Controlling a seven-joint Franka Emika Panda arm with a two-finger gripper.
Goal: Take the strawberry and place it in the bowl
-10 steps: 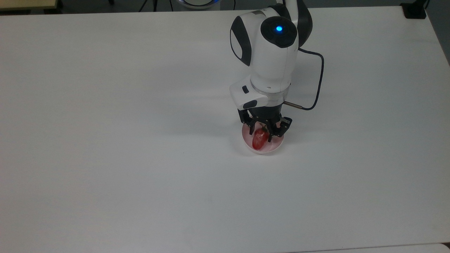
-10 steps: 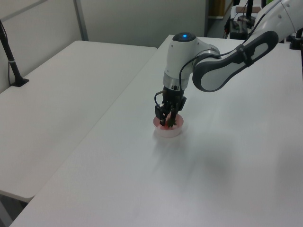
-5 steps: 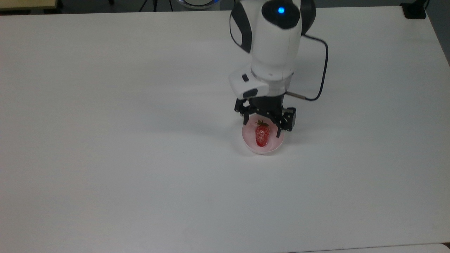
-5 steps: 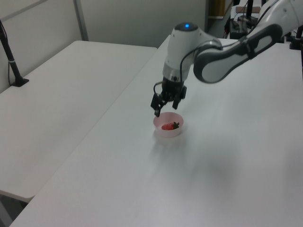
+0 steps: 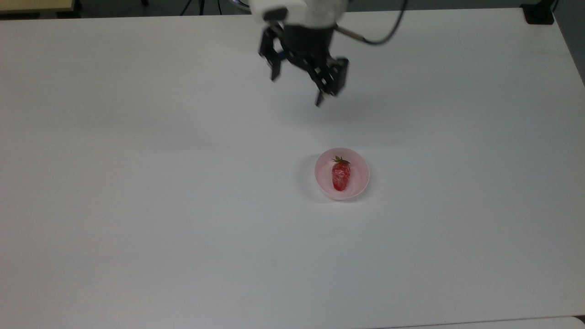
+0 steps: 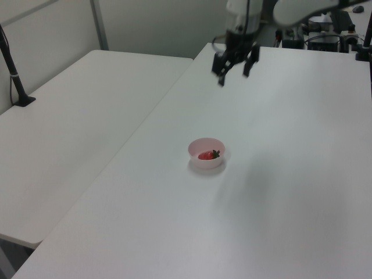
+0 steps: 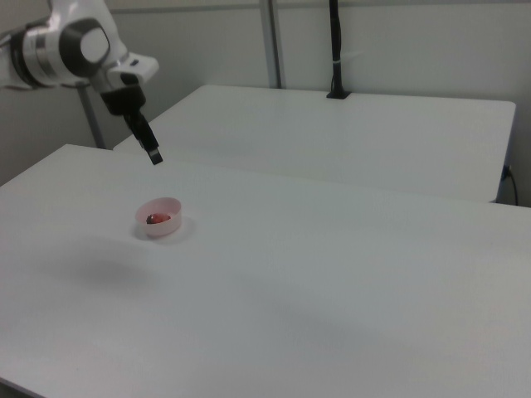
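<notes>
The strawberry [image 5: 341,176] lies inside the bowl [image 5: 361,181] on the white table [image 5: 137,205]; the hand [image 5: 297,89] hangs well above, apart. Its fingers gape wide, holding nothing.

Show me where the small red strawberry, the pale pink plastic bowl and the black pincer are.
small red strawberry [image 5: 341,176], top view, red body.
pale pink plastic bowl [image 5: 362,182], top view, inner wall.
black pincer [image 5: 297,86], top view, midway between fingertips.
</notes>
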